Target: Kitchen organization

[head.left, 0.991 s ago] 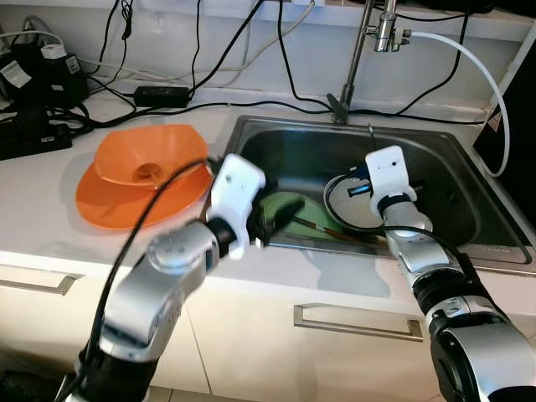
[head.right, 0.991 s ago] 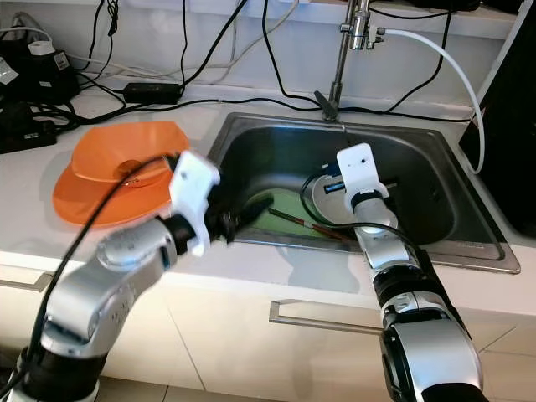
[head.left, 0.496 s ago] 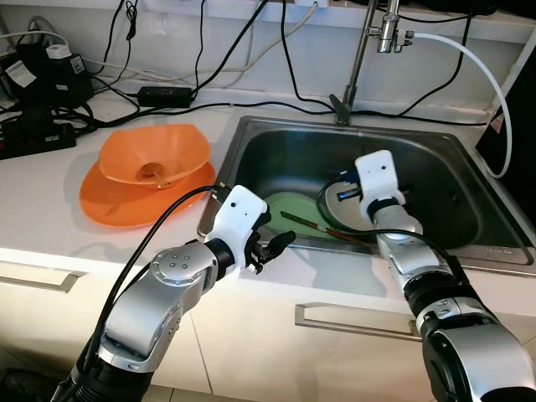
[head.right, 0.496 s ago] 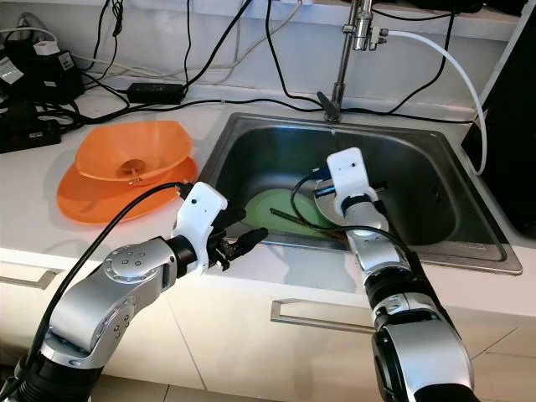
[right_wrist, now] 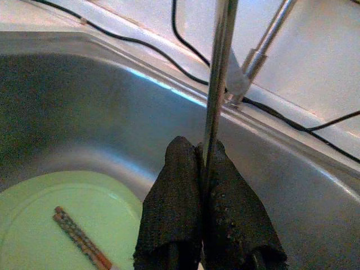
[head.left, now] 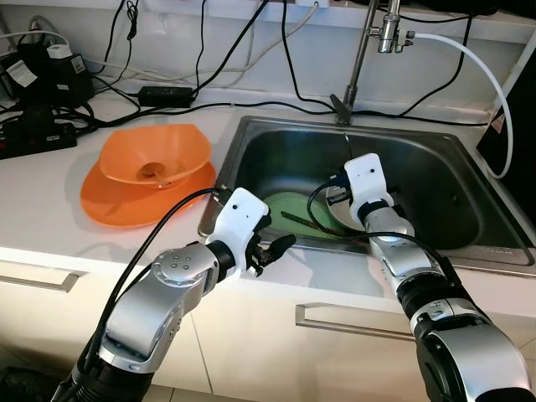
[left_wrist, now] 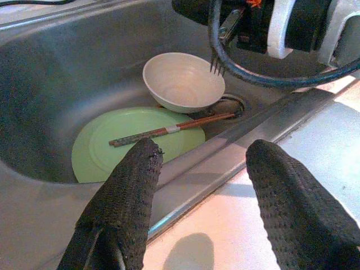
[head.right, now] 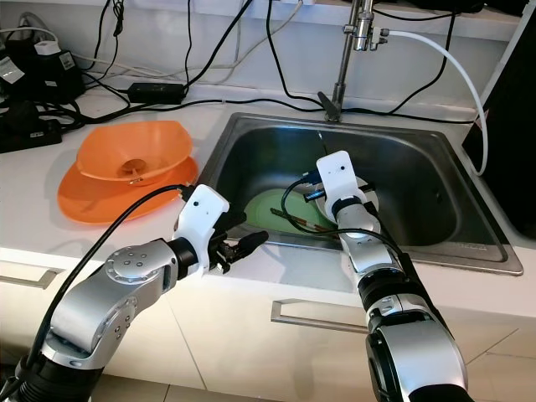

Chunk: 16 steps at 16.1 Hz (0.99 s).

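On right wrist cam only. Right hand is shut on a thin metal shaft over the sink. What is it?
Observer: A fork, gripped in the right hand. The left wrist view shows its tines pointing down above a white bowl.
Operator: Left hand?
Observer: The left hand is open at the front rim of the sink, holding nothing.
Operator: Is the bowl on the plate?
Observer: It sits beside the green plate, by the drain. The chopsticks lie across the plate.
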### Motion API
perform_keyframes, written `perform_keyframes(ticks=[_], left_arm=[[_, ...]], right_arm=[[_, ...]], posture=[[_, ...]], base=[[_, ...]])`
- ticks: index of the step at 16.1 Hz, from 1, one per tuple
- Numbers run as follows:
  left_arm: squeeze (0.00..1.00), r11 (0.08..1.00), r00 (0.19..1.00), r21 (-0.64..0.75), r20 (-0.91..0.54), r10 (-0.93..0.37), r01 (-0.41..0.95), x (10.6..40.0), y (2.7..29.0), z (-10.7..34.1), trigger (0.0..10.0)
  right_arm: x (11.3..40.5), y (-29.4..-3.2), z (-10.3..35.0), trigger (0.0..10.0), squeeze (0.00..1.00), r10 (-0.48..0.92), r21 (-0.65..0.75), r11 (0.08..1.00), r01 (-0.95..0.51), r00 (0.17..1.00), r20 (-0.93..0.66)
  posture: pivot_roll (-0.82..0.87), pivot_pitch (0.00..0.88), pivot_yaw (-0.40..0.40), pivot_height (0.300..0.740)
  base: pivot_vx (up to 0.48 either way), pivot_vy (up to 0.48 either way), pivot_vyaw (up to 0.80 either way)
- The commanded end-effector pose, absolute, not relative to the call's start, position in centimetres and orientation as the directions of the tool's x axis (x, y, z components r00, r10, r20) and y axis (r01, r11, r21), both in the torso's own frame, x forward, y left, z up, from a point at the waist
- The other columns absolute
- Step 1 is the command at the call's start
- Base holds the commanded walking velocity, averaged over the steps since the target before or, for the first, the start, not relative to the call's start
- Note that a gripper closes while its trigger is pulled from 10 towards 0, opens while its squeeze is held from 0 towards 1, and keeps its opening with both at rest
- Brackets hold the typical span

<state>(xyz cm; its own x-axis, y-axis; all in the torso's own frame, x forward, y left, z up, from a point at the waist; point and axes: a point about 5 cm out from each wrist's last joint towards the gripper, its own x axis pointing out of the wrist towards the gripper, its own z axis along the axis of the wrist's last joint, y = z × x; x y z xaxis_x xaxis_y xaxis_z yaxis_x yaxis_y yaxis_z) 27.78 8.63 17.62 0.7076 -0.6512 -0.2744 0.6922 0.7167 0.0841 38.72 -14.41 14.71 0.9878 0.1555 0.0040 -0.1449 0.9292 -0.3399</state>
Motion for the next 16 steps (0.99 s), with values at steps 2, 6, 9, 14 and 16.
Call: perform_keyframes(ticks=[2,6,9,14,16], left_arm=[[0.0,0.709,0.699,0.089,-0.291,-0.653,0.699,27.8,8.4,17.4,10.0],[0.0,0.713,0.704,0.092,-0.287,-0.65,0.695,27.9,8.4,17.6,10.0],[0.0,0.713,0.704,0.089,-0.285,-0.651,0.696,27.8,8.3,17.6,10.0],[0.0,0.716,0.708,0.095,-0.281,-0.647,0.692,27.9,8.3,17.7,10.0],[0.0,0.718,0.712,0.1,-0.28,-0.644,0.689,28.0,8.4,17.8,10.0]], right_arm=[[38.4,-13.8,13.8,10.0,0.0,0.2,-0.328,0.923,-0.202,0.979,-0.042],[38.2,-13.4,13.2,10.0,0.51,0.229,-0.336,0.912,-0.237,0.971,-0.062],[38.2,-13.2,13.2,10.0,0.56,0.237,-0.339,0.909,-0.244,0.969,-0.065],[38.1,-13.2,13.2,10.0,0.0,0.242,-0.343,0.906,-0.249,0.968,-0.066],[38.2,-13.0,13.5,10.0,0.0,0.249,-0.345,0.905,-0.25,0.967,-0.047]], posture=[[0.15,0.0,-0.035,0.74],[0.16,0.0,-0.037,0.74],[0.15,0.0,-0.036,0.74],[0.15,0.0,-0.036,0.74],[0.15,0.0,-0.036,0.74]], base=[[0.0,0.0,0.0],[0.0,0.0,0.0],[0.0,0.0,0.0],[0.0,0.0,0.0],[0.0,0.0,0.0]])
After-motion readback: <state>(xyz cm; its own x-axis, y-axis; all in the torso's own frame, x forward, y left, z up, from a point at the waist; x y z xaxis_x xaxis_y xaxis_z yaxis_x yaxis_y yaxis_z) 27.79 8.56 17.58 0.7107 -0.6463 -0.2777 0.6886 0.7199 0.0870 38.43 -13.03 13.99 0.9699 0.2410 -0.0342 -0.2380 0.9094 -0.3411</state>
